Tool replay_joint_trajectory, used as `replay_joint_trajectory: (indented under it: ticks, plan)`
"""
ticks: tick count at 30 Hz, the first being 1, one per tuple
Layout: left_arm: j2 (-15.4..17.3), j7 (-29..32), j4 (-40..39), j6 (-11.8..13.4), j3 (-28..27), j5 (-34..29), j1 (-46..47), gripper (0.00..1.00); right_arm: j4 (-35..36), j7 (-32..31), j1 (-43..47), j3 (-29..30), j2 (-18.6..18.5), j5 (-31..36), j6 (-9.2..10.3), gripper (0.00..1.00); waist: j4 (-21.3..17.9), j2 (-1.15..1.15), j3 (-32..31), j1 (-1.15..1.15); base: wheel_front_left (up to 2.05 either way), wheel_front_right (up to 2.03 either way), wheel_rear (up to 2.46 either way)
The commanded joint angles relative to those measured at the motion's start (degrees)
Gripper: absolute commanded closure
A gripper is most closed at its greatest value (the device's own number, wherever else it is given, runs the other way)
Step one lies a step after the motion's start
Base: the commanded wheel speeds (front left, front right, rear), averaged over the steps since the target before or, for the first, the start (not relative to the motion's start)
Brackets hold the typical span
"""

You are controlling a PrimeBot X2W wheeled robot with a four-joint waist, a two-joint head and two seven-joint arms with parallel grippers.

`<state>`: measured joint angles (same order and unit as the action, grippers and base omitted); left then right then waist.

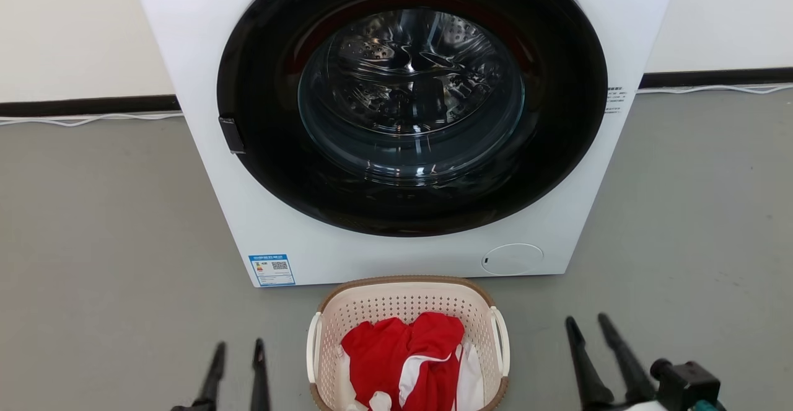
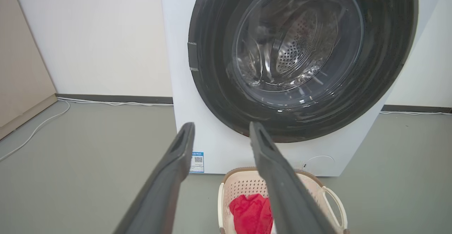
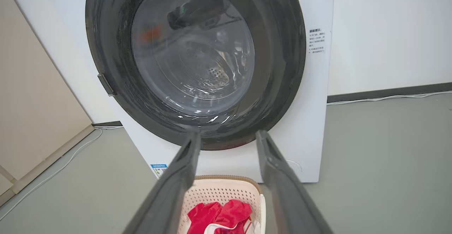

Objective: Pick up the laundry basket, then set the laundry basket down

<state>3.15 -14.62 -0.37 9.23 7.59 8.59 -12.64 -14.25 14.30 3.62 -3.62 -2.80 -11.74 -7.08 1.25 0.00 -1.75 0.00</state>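
1. The cream-white perforated plastic laundry basket, with its brown woven-look rim, stood upright and mouth-up on the grey floor. It sat centred before the white front-loading washing machine.
2. Its long axis ran left to right, along the machine's front. The far long side lay just beside the machine's base, though whether they touched could not be told. The bottom edge of the head view cut off the near side.
3. The two white side handles, left and right, sat on the short ends, one toward each gripper. A crumpled red and white garment lay inside.
4. The left gripper hung to the basket's left, fingers spread and holding nothing. The right gripper hung to the basket's right, likewise spread and empty, and farther from the basket than the left one.
5. Bare floor lay on both sides of the basket. The machine closed off the far side, its round dark glass door shut.
6. In the left wrist view, the left gripper pointed at the machine with the basket low and to the right. A beige panel and a white cable showed at the far left.
7. In the right wrist view, the right gripper framed the basket. A small printed label showed near the machine's right edge.
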Motion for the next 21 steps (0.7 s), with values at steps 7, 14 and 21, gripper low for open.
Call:
replay_joint_trajectory:
  ticks: [7, 14, 21]
  plan:
    - [0.23, 0.74, 0.97, -0.63, -0.28, 4.95, 0.51, 1.0, -0.56, -0.84, -0.06, 0.08, -0.24, -4.72, -0.02, 1.0, -0.08, 0.0, 0.0, 0.13, 0.0, 0.0, 0.0]
    - [0.52, 1.66, 2.07, -1.66, -0.69, 9.97, 1.75, 1.0, -0.66, -1.75, -0.74, 0.32, -0.51, -9.52, -0.05, 1.0, -0.14, 0.0, 0.22, 0.0, 0.0, 0.0, 0.0]
    - [0.85, 2.99, 3.55, -3.14, -1.32, 17.07, 3.44, 1.0, -0.62, -3.11, -1.58, 0.76, -0.79, -16.27, -0.08, 1.0, -0.24, 0.0, 0.37, 0.0, 0.0, 0.0, 0.0]
